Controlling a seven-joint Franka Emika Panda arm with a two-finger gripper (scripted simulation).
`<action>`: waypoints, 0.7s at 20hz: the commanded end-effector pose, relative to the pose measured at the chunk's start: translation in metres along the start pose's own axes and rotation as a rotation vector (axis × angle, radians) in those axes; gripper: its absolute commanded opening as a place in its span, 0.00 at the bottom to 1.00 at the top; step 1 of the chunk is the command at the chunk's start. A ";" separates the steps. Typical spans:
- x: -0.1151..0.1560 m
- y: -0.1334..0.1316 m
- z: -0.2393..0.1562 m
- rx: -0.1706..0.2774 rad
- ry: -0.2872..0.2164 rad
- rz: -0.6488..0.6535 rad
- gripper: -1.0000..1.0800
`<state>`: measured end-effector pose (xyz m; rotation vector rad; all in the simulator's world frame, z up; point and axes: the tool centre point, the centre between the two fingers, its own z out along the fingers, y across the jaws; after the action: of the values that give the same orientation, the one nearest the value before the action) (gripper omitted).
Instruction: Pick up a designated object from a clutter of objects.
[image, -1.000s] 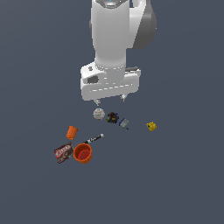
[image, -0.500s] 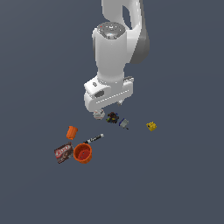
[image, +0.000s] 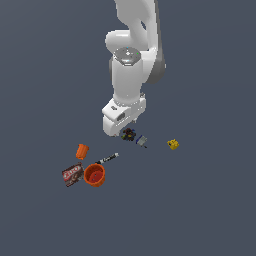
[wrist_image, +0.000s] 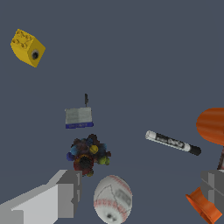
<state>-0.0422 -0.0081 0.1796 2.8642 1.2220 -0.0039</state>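
Nothing lifted yet: the pincer (wrist_image: 140, 192) hangs wide open and empty, the dark lumpy multicoloured-flecked object (wrist_image: 87, 154) just ahead of its fingertips, whitish stitched ball (wrist_image: 113, 199) between them.

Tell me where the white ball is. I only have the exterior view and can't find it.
Observer: The hand hides it from you. In the wrist view the ball lies on the floor in the gap between the two fingers.
Operator: And the dark lump I see by the hand?
Observer: The lump lies just past the ball, close beside it, off-centre toward one finger.
Operator: Are the jaws open?
Observer: Yes, wide open. Neither finger touches the ball or the lump.
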 end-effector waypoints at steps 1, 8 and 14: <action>-0.004 -0.005 0.012 0.001 0.000 -0.071 0.96; -0.016 -0.022 0.044 0.005 0.001 -0.265 0.96; -0.027 -0.038 0.068 0.011 0.007 -0.430 0.96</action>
<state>-0.0830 -0.0038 0.1166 2.5850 1.7575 -0.0114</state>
